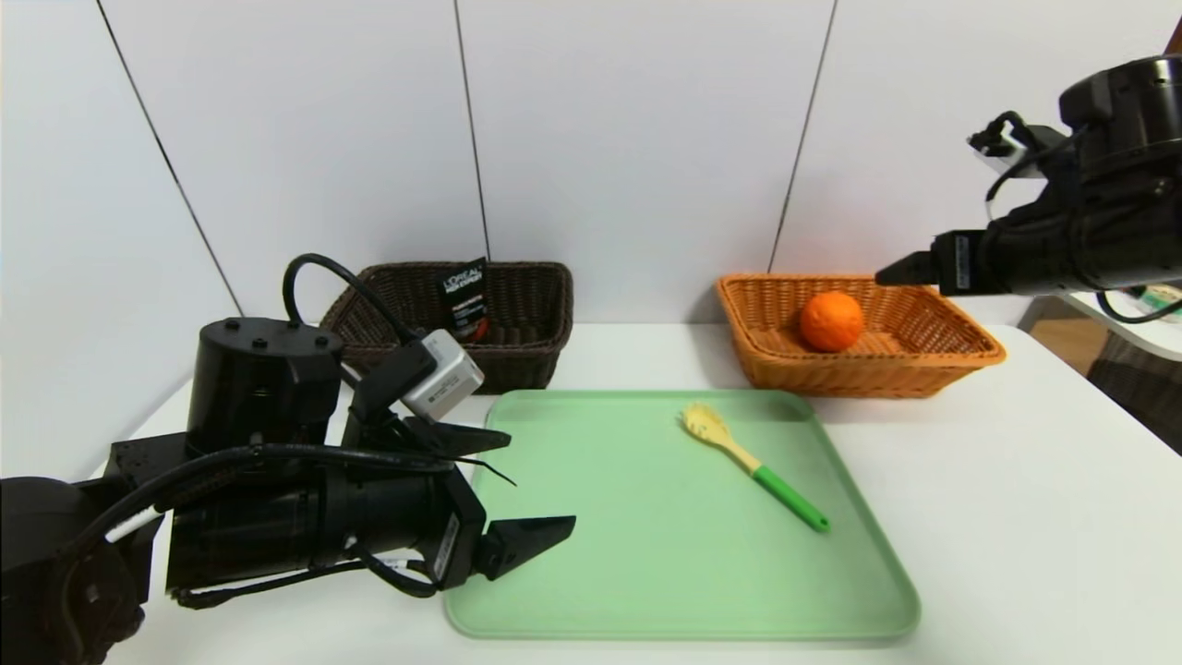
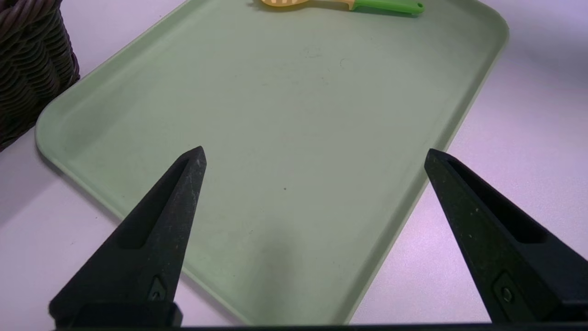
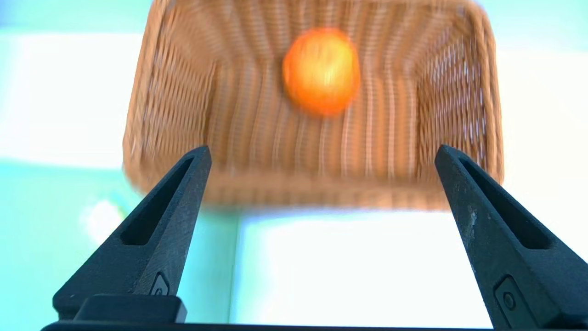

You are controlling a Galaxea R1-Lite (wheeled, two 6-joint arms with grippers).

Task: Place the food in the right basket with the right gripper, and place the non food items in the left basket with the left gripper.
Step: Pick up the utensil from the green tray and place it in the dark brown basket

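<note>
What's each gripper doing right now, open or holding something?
Left gripper: open, empty, over the tray's near edge.
Right gripper: open, empty, above the orange basket.

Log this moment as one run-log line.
orange in right basket | tube in left basket | utensil on tray | both tools open, empty

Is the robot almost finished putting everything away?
Nearly! The orange already sits in the orange-tan basket, and the black tube is in the dark basket. Both the right gripper and left gripper are open and hold nothing. Only the yellow-and-green utensil is left on the green tray.
</note>
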